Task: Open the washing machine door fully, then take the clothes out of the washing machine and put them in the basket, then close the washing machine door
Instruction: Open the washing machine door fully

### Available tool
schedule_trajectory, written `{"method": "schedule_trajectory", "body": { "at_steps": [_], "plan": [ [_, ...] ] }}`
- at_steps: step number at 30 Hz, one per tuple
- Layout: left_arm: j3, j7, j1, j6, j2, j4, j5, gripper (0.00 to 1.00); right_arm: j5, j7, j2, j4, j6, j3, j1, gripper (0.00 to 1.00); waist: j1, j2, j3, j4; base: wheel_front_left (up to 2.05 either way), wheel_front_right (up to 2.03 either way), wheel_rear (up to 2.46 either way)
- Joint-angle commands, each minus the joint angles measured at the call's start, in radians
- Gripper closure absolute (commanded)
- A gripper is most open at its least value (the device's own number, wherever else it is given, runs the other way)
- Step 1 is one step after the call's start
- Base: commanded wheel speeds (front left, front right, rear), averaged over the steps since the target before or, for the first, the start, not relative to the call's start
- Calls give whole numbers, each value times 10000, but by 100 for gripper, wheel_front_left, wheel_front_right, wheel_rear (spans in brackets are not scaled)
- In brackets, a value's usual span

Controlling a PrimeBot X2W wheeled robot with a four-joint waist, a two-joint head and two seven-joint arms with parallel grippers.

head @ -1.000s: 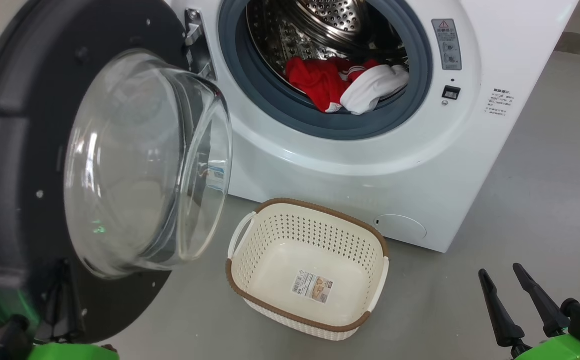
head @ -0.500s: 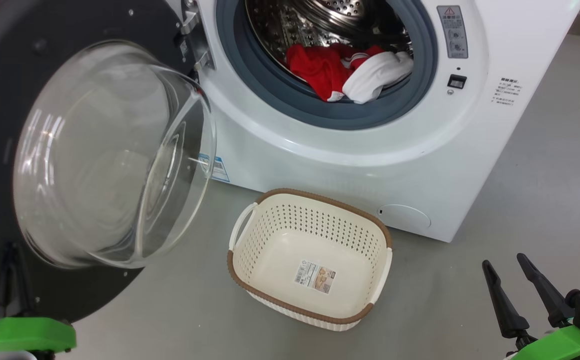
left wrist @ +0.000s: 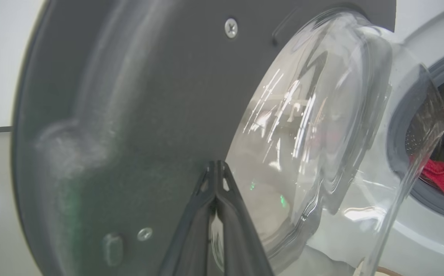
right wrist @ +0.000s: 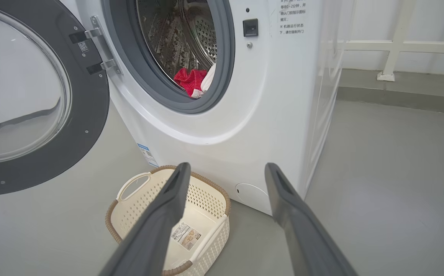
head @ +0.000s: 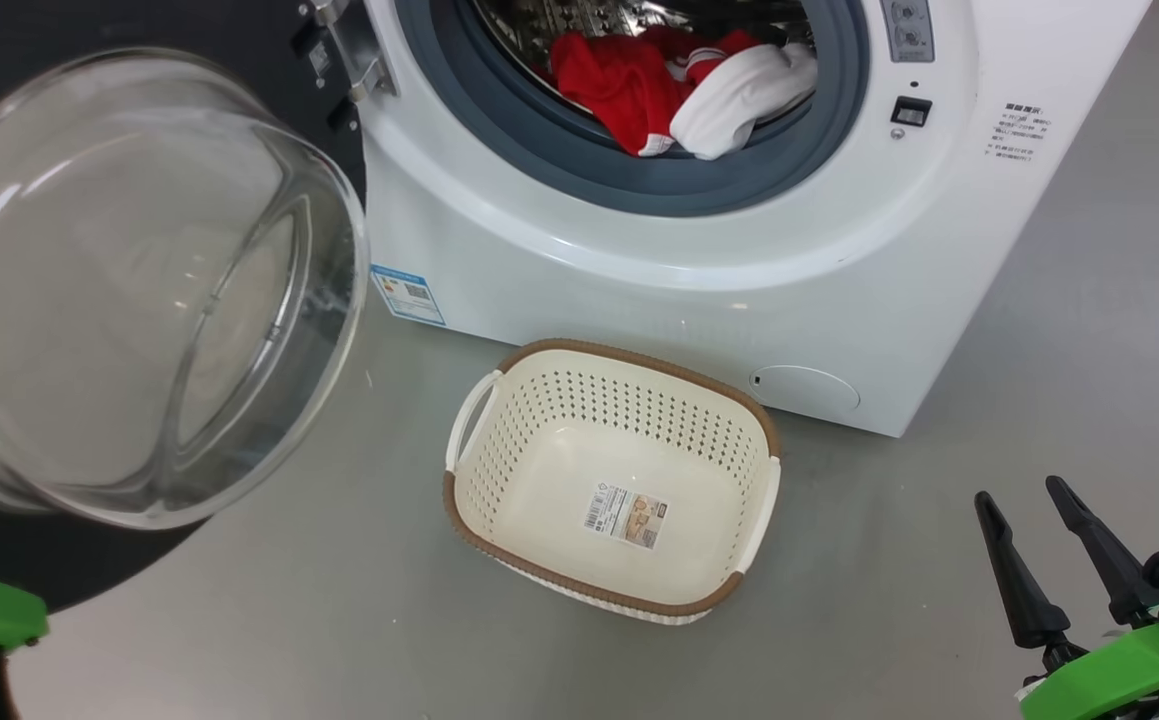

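Washer [head: 639, 290]: white, our landmark.
Door [head: 139, 280]: wide open at washer's left.
Basket [head: 629, 360]: empty, on the floor just before washer.
Clothes [head: 619, 85]: in washer's drum, well apart from all fingers.
Left gripper [left wrist: 216, 166]: we see fingers clenched together, tips at door's dark face.
Right gripper [head: 1017, 490]: fingers spread, empty, before washer.

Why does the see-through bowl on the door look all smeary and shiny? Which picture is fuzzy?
Left wrist view: the washing machine door is fuzzy with blur, and white glare streaks cross its glass. Head view: the glass is sharper, with soft pale reflections. Right wrist view: clearest, the clothes look crisp.
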Motion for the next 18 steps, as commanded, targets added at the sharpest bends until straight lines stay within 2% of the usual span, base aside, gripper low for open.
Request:
{"method": "schedule_trajectory", "body": {
  "at_steps": [1,11,18],
  "plan": [
    [506,-49,-343,64,649,-122,178,100,-10,-93,-259,-256,63,225,-298,0,0,0,66,-49,0,0,0],
    [1255,-49,-820,78,874,323,436,100,1,-93,-426,-324,63,289,-547,0,0,0,527,-170,0,0,0],
    [1612,-49,-1220,-67,1156,831,535,100,-3,-93,-494,-351,63,347,-665,0,0,0,740,-204,0,0,0]
  ]
}}
